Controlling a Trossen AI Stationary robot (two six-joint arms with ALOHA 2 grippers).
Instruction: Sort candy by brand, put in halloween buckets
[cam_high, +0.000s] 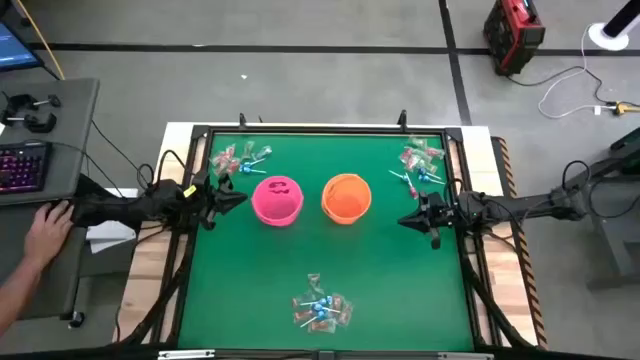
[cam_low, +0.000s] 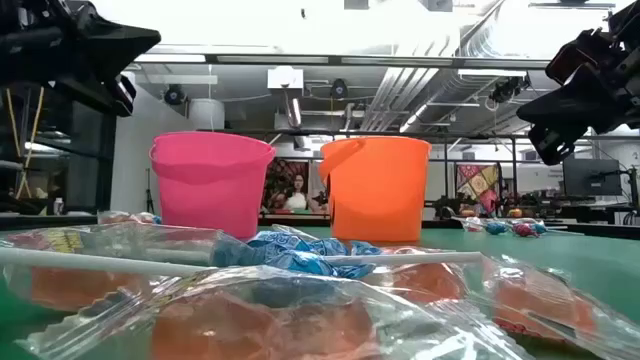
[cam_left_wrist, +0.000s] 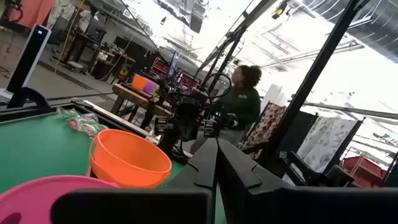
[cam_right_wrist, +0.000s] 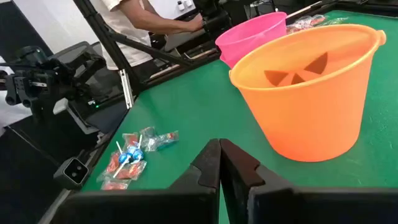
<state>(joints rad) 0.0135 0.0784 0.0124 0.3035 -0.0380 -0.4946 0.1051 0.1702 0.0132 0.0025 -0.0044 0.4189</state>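
High view: pink bucket (cam_high: 277, 199) and orange bucket (cam_high: 346, 197) stand side by side at centre, both empty. Candy (cam_high: 322, 310) lies bottom centre and in both upper corners. Left gripper (cam_high: 232, 199) and right gripper (cam_high: 408, 220), both closed and empty, flank them.

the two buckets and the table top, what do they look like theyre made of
Pink bucket and orange bucket: likely thin moulded plastic, smooth with a slight sheen; light glows through the orange wall in the right wrist view, showing a face cutout pattern. Table top: looks like green felt or matte cloth, flat with no glare, though the weave isn't visible.
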